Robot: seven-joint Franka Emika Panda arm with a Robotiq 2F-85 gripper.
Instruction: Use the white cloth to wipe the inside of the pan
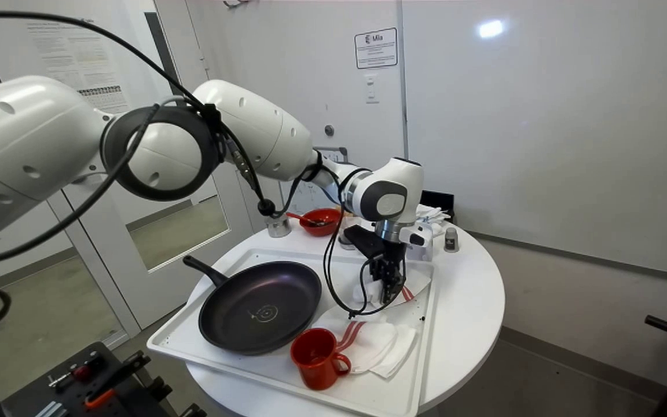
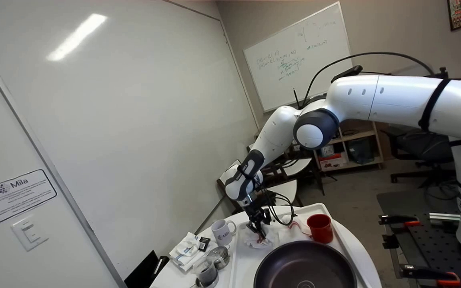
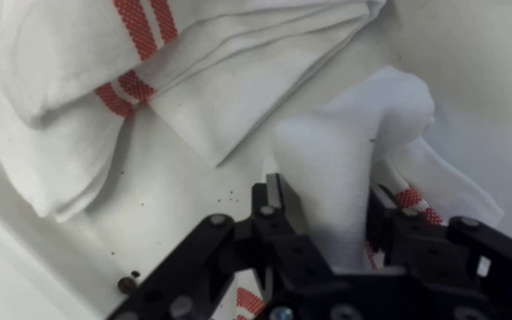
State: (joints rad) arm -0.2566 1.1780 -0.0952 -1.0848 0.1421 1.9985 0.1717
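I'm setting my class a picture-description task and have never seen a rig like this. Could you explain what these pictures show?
The machine is a jointed white robot arm ending in a black two-fingered gripper. Two pictures come from cameras standing outside the robot, at different places; the close-up comes from a camera on its wrist.

On a round white table lies a white tray with raised edges. It holds a round dark frying pan, a glossy red mug, a folded white cloth with red stripes near the mug, and a crumpled white cloth, also red-striped. Small dark specks lie there too.

What is held? The gripper's black fingers stand on either side of the crumpled cloth; whether they grip it, I cannot tell.
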